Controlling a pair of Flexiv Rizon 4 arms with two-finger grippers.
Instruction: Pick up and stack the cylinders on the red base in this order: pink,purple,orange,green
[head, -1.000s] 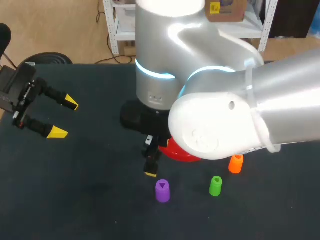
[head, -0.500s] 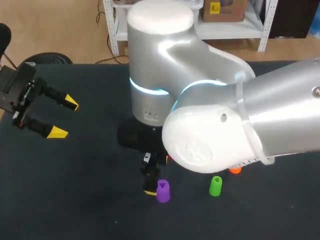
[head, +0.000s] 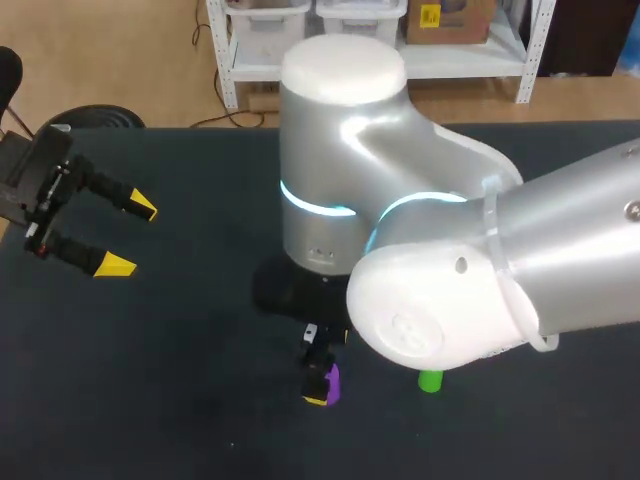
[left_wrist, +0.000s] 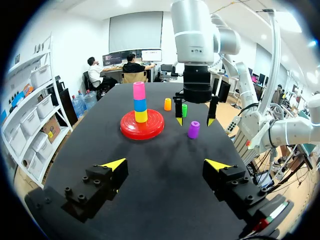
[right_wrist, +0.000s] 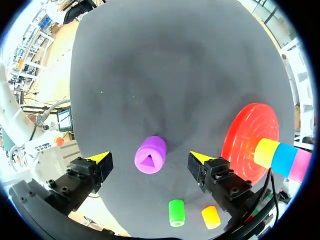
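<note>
The purple cylinder (right_wrist: 150, 154) stands upright on the dark table, straight below my right gripper (right_wrist: 149, 158). That gripper is open, with a yellow tip on either side of the cylinder and a gap to each. Beside it the red base (right_wrist: 247, 140) carries a yellow, a blue and a pink cylinder (left_wrist: 139, 90), pink on top. The green cylinder (right_wrist: 176, 212) and the orange cylinder (right_wrist: 210, 217) stand loose near the base. In the head view my right arm hides the base and the orange cylinder. My left gripper (head: 118, 235) hangs open and empty at the far left.
My right arm's bulky body (head: 430, 290) fills the middle of the head view. Bare dark table (head: 150, 380) lies between my left gripper and the cylinders.
My right arm has moved toward the table's front, bringing its open gripper from beside the red base to over the purple cylinder. The left arm has kept still.
</note>
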